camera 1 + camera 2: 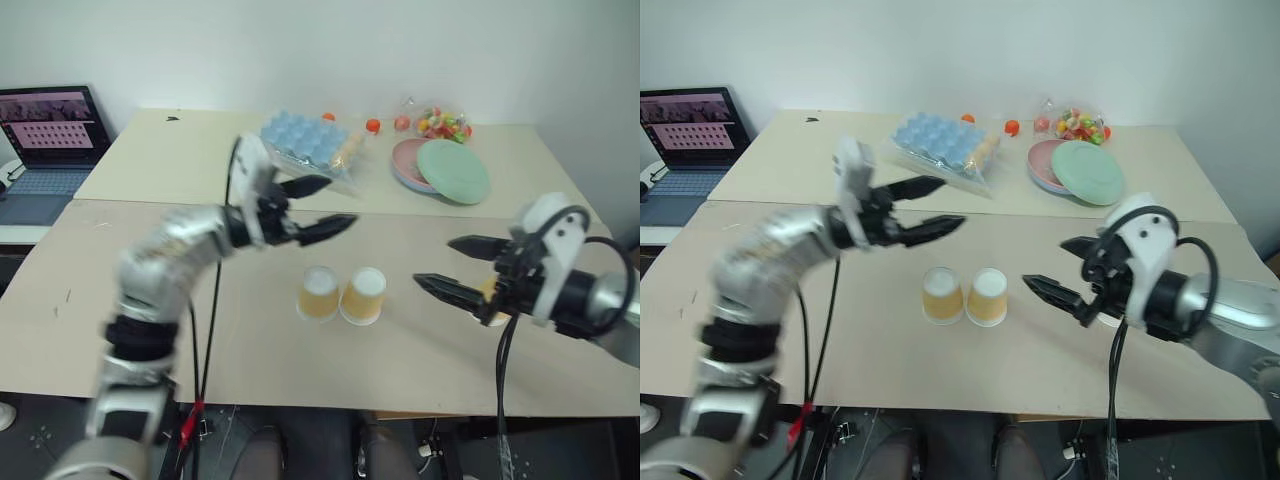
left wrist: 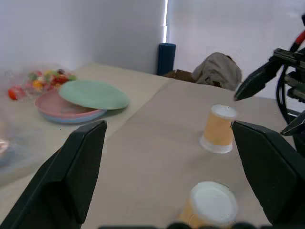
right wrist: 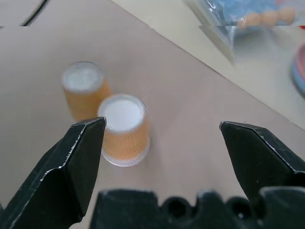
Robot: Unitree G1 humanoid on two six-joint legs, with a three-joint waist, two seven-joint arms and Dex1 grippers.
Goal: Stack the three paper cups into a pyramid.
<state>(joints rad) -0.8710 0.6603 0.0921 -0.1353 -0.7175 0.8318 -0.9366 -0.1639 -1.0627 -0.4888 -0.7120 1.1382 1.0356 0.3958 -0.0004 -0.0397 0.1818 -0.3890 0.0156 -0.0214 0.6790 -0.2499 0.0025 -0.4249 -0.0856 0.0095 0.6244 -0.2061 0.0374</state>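
Standing upside down, side by side and touching, mid-tabletop (image 1: 150,300): two yellow-orange ribbed paper cups (image 1: 319,293) (image 1: 364,296), white bases up. Partly hiding behind right end effector (image 1: 462,266), fingers spread apart, empty: a third yellow-orange cup (image 1: 492,302). Hovering above and behind the pair: left end effector (image 1: 325,205), fingers apart, empty. Lying at the far edge: pink and green stacked plates (image 1: 440,168), blue egg tray (image 1: 305,140).

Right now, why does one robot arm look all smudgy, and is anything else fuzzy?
Left eye view: the left gripper and its arm are motion-smeared; the right gripper is sharper. Right wrist view: both cups look soft. Left wrist view: the clear plastic bag at the left edge looks hazy.
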